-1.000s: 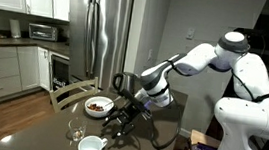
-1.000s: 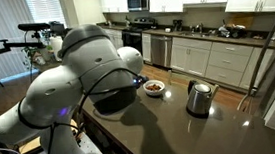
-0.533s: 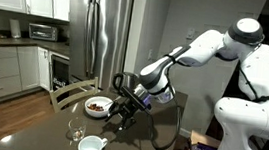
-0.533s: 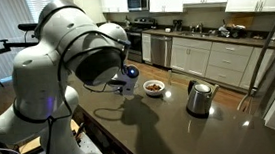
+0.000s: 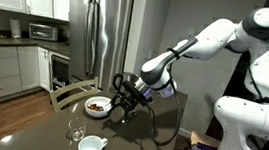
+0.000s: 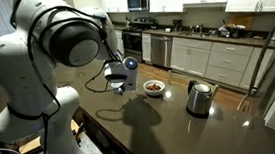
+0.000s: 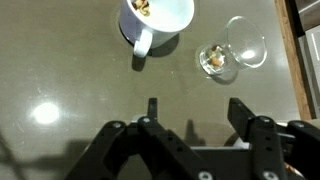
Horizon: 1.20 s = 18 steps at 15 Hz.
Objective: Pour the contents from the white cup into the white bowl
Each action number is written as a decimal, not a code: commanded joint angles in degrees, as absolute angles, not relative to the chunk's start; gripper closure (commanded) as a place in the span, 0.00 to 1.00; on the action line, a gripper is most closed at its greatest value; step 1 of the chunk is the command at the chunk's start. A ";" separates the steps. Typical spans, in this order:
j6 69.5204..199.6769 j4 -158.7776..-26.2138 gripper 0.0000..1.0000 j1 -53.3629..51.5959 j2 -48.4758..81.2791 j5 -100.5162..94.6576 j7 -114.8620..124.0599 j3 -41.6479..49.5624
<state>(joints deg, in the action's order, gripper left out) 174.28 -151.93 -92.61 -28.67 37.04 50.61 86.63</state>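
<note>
Kitchen cabinets and a steel fridge (image 5: 99, 31) stand behind a dark, glossy table (image 5: 29, 124) in an exterior view. Furthest left on the table is a clear glass (image 5: 74, 131), upright. Just beside it to the right, at the near edge, sits the white cup (image 5: 91, 145), upright with its mouth facing straight up and apart from the glass. Further back on the table is the white bowl (image 5: 98, 106), also level, with brownish bits inside. Right of the bowl hangs the tool (image 5: 121, 109), raised off the table and well apart from the cup.

From the wrist view, the white cup (image 7: 155, 15) is at the top edge, partly cut off, with small bits in it. Its handle points down the picture and slightly left, toward the tool (image 7: 195, 108). The glass (image 7: 235, 50) is to the cup's right, not touching it. The tool's two fingers (image 7: 152, 108) are spread wide with only bare table between them.

In an exterior view the bowl (image 6: 153, 87) lies between the tool (image 6: 118, 86) and a steel kettle (image 6: 199, 98).
</note>
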 commanded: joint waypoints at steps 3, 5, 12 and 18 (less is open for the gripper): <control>170.48 -151.00 0.30 -85.31 -19.57 35.39 51.83 79.99; 170.46 -150.67 0.31 -83.36 -17.42 34.03 51.86 78.45; 172.58 -150.75 0.23 -81.55 -17.18 32.69 50.51 76.64; 172.58 -150.73 0.14 -80.90 -16.51 32.67 50.51 75.36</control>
<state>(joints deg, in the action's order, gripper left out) 172.58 -150.73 -80.90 -16.51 32.67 50.51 75.36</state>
